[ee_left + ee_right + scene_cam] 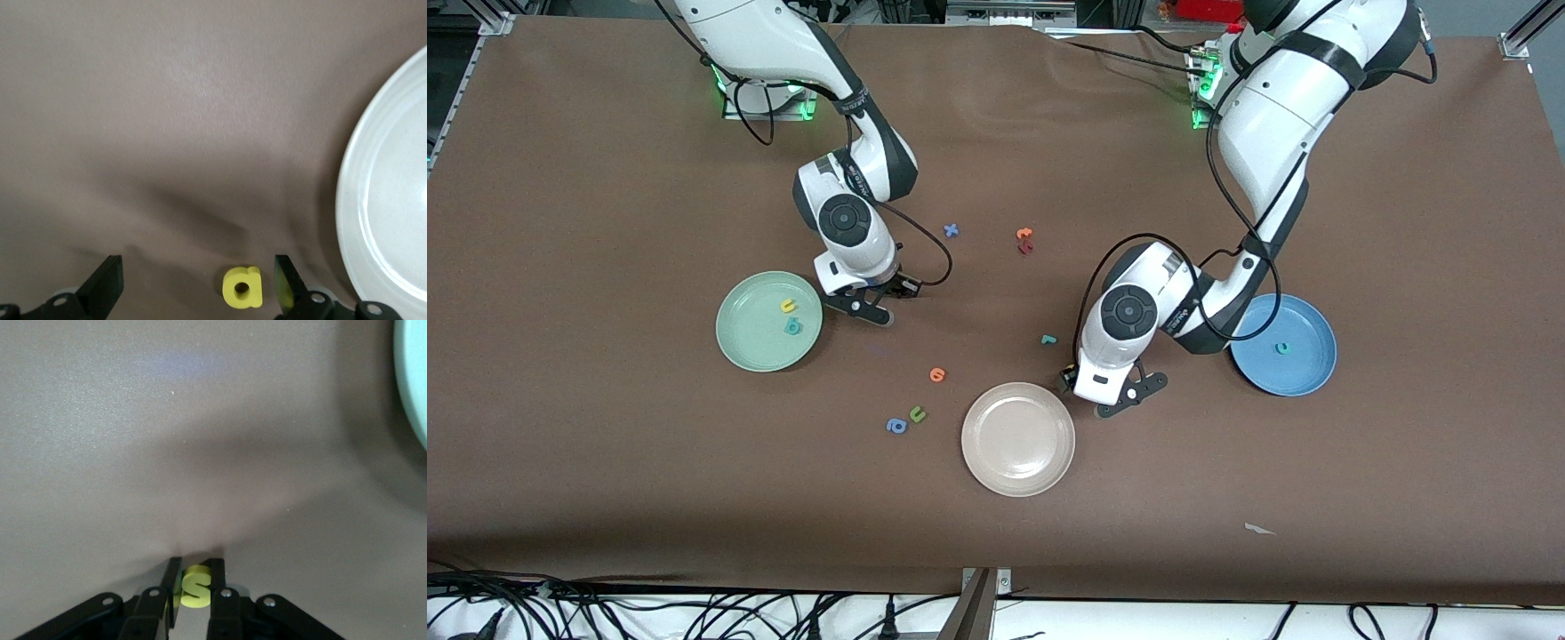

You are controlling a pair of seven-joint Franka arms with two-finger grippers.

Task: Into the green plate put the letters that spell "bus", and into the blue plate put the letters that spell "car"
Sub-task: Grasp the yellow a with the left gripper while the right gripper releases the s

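The yellow "s" [196, 585] sits pinched between the closed fingers of the right end effector [195, 587], low over the brown table [605, 462] just beside the green plate [740, 347], toward the beige-white plate [1018, 476]. In the green plate lie the yellow "u" [788, 306] and the teal "b" [792, 326], close together. The left end effector [199, 287] stands wide open, its fingers on either side of the yellow "a" [241, 288], which lies flat on the table and touches neither; this spot is just beside the beige-white plate's rim, toward the blue plate [1307, 378]. The teal "c" [1282, 348] lies in the blue plate. The teal "r" [1049, 339] rests on the table, farther from the front camera than the beige-white plate. An orange letter [937, 374], a green "u" [917, 413] and a blue "a" [896, 426] lie on the table between the green plate and the beige-white plate.
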